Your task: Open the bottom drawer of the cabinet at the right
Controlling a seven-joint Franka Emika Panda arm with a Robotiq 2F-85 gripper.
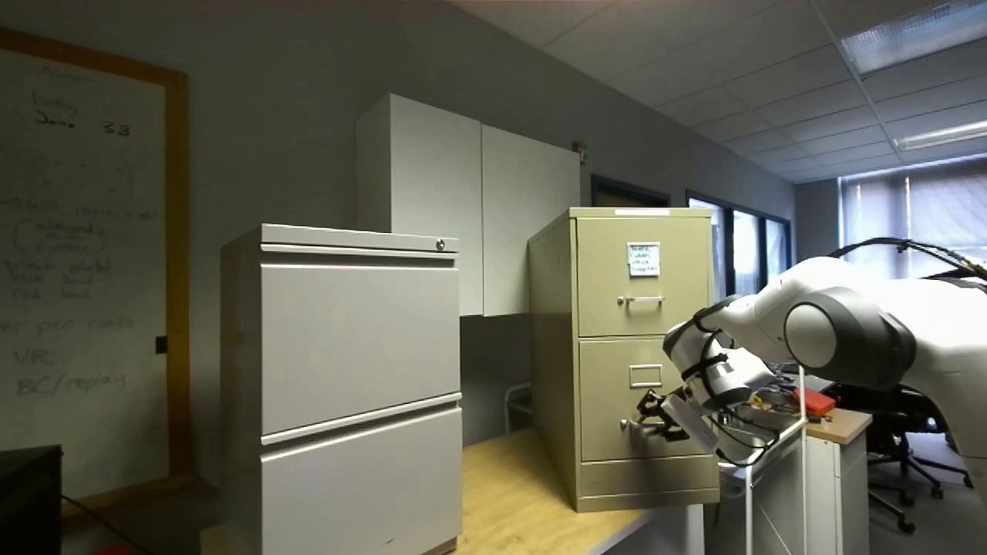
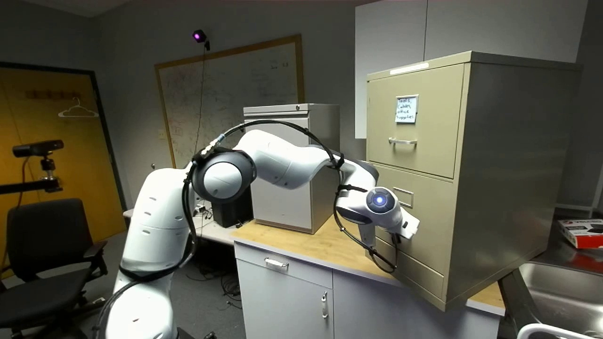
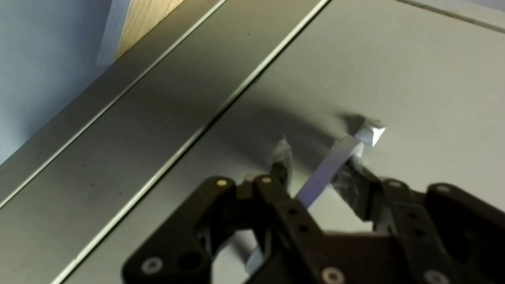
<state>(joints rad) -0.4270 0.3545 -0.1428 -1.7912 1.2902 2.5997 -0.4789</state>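
- In an exterior view I saw the bottom drawer (image 1: 608, 401) low and right of centre, closed in the cabinet (image 1: 551, 354).
- In the wrist view my fingers (image 3: 353, 187) stood slightly parted at lower centre, straddling its handle (image 3: 327, 169), the drawer front just beyond.
- A gap showed left of the handle; whether the rightward fingertip touched it, I couldn't tell.

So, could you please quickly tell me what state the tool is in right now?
Tool: partly open at the bottom drawer handle; whether it touches the handle, I cannot tell.
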